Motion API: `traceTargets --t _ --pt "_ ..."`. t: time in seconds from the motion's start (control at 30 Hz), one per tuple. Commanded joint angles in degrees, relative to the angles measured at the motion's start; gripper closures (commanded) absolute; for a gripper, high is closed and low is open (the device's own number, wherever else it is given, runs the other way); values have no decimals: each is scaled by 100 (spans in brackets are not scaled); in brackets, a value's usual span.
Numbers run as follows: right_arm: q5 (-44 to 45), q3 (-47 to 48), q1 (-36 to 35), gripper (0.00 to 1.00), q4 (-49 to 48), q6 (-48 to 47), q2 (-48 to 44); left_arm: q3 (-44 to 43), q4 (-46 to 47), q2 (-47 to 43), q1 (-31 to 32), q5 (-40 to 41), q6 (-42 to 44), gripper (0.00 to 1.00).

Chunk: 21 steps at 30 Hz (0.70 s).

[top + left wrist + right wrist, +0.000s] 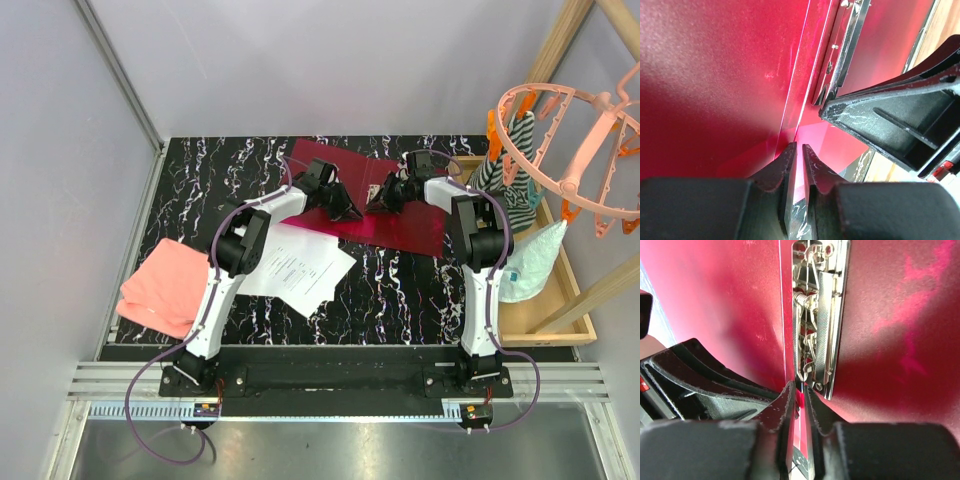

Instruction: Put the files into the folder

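The dark red folder [415, 220] lies open at the back middle of the table, its metal clip [817, 315] running along the spine. My left gripper [350, 212] and right gripper [378, 200] meet by the folder's spine just below the clip. In the left wrist view the left gripper [800, 147] is pinched to a thin slit on the folder [715, 75] at the crease. In the right wrist view the right gripper [800, 387] is closed the same way on the folder [900, 315], just below the clip. The files [300, 265], white printed sheets, lie on the table beside the left arm.
A pink folded cloth [160, 285] lies at the table's left edge. On the right stands a wooden tray [560, 320] holding a pale plastic bag [530, 260]. An orange clip hanger [575, 150] hangs above it. Grey walls close in the back and left.
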<state>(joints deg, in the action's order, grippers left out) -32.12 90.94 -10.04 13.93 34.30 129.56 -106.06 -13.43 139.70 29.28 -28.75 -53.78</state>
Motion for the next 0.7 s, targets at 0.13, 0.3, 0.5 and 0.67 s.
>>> traceTargets --t 0.13,0.3,0.5,0.67 --pt "-146 311 29 100 -163 50 87 -169 -46 92 -1 28 210 81" --pt "-207 258 29 100 -154 120 52 -450 -28 250 52 10 -97 76" --pt "-531 -101 20 100 -372 296 -114 -241 -371 147 17 440 -247 86" --pt "-954 -796 -50 100 -1331 1139 -484 559 -81 -696 25 765 218 76"
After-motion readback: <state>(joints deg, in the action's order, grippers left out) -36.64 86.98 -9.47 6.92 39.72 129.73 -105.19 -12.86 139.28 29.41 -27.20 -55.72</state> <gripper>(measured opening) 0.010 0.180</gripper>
